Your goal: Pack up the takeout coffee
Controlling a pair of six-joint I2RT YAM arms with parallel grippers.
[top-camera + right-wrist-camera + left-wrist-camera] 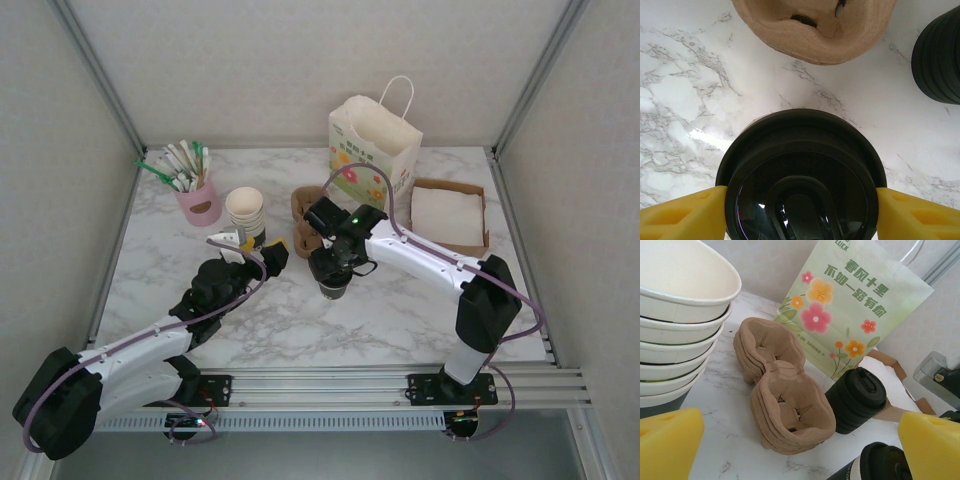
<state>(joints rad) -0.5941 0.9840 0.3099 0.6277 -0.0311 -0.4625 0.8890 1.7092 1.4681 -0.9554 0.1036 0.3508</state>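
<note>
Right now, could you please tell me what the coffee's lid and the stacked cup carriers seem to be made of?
The takeout coffee lid looks like black plastic, glossy: it mirrors light. The cup carriers look like moulded paper pulp, matte brown with a rough, fibrous surface.

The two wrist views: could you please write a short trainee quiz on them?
1. True or false: the yellow pads of the right gripper sit against both sides of the cream paper cup with a round black plastic lid.
2. What stands behind the stack of brown moulded-pulp cup carriers? A) a metal kettle B) a green flowered paper bag C) a glass jar
3. Fill in: the left gripper is ___.
Key: 1 true; 2 B; 3 open.
</note>
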